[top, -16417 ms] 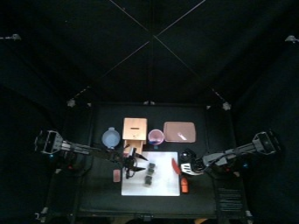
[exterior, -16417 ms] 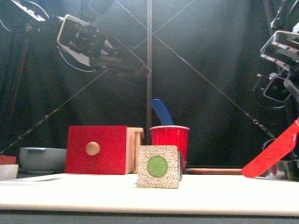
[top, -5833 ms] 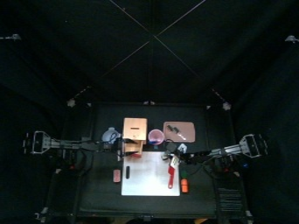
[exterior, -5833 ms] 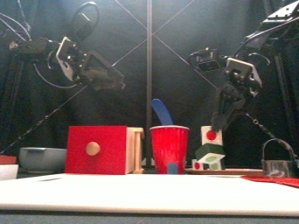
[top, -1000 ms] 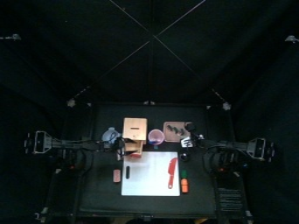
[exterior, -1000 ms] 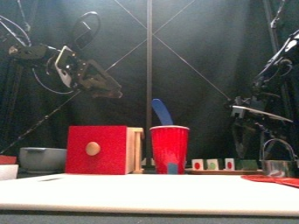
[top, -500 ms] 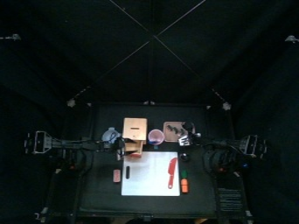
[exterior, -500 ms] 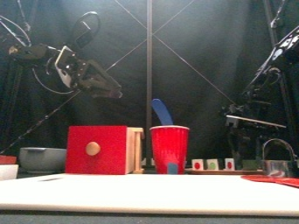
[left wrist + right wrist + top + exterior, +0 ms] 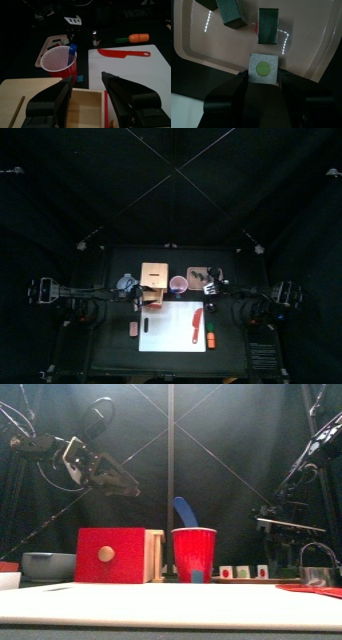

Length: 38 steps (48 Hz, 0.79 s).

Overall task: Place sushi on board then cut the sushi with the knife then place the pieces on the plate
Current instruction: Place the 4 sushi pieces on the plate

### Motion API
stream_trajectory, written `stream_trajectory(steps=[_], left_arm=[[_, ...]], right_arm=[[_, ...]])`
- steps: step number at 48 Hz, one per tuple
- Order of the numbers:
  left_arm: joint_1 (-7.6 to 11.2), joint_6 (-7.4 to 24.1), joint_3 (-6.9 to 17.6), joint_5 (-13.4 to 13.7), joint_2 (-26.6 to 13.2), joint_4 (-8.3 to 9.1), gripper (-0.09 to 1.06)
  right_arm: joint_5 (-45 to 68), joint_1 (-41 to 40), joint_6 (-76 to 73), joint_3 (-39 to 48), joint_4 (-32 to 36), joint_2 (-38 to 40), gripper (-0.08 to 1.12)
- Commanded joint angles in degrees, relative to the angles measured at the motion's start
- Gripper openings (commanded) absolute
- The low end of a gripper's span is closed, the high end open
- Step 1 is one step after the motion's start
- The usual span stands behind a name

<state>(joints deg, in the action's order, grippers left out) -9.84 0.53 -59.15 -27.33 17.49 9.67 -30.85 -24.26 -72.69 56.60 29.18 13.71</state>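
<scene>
We take this for a robotics lab: black curtains box in a small black table, a left arm and right arm reach in, and the food is toy sushi.

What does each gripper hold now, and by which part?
The right gripper holds one sushi piece by its two opposite sides, at the pink tray. The left gripper is open and holds nothing.

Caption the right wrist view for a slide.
Right gripper at the edge of the pink tray, three sushi pieces on it.
</scene>
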Motion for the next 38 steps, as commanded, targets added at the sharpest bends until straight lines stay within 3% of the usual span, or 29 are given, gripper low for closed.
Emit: stream_trajectory(steps=[1,16,28,38], left_arm=[[-0.18,0.0,0.5,-0.2,0.4,0.0,0.85],[-0.18,0.0,0.6,-0.2,0.4,0.0,0.85],[-0.18,0.0,0.7,-0.2,0.4,0.0,0.85],[-0.09,-0.1,0.7,-0.2,0.4,0.0,0.85]], right_arm=[[-4.0,1.6,0.1,-1.0,-0.1,5.5,0.78],[-12.6,5.4,7.1,-1.2,-1.1,14.6,0.78],[-20.4,4.4,33.3,-6.2,-15.4,14.4,0.78],[-23.9,0.7,44.5,-9.6,-19.3,13.2,0.78]])
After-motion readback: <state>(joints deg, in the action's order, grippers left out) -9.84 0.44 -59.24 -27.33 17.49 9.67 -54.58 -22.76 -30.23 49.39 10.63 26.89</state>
